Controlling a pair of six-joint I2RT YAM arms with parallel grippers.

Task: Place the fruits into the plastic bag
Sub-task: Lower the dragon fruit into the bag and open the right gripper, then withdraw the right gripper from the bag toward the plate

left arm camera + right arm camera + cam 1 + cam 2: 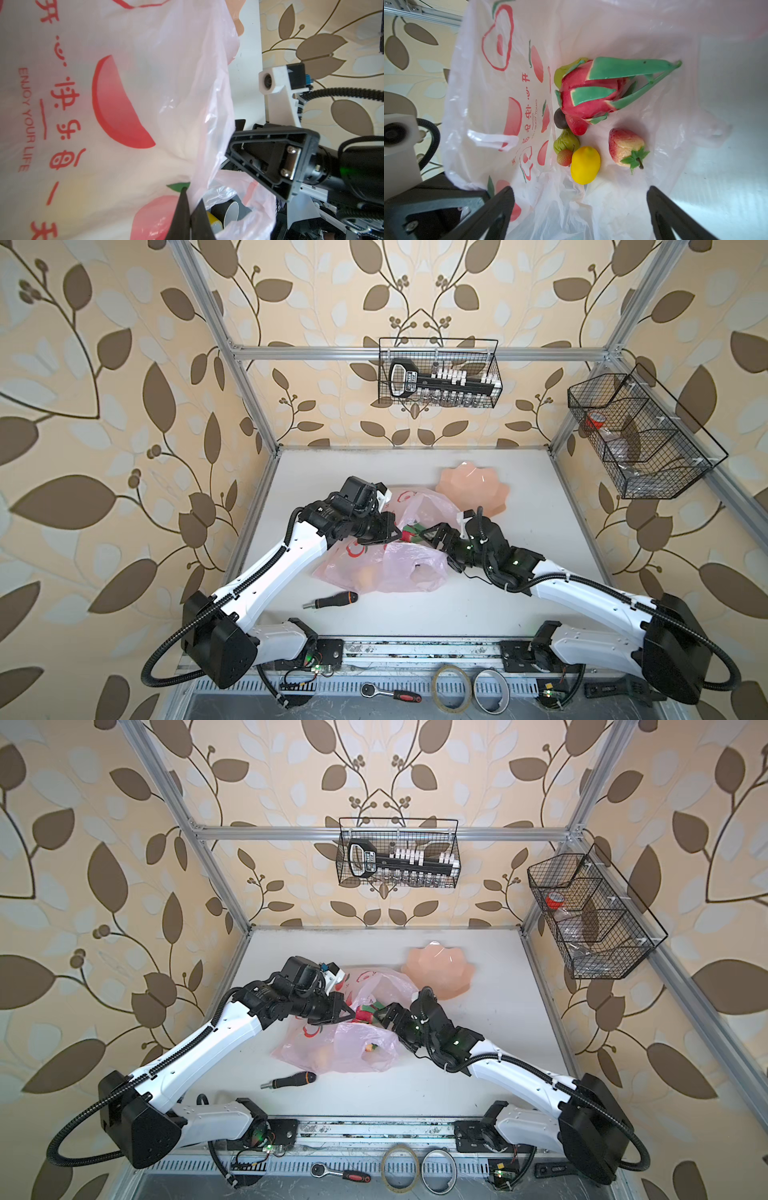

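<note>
Thin, crinkled, translucent plastic bag (475, 87); matt painted dragon fruit (591, 97); smooth lemon (585, 165); glossy plate (473, 489); smooth matt desk (415, 614).

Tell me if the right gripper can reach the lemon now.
Probably yes: right gripper open at the mouth of the plastic bag, left gripper pinching its edge, lemon uncovered straight ahead.

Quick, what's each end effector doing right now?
Left end effector: closed, pinching the plastic bag at its edge.
Right end effector: open, holding nothing.

Peach scalloped plate (473, 489) far back; screwdriver (332, 600) (black, orange band) nearer front; red-handled ratchet (389, 693) frontmost.
</note>
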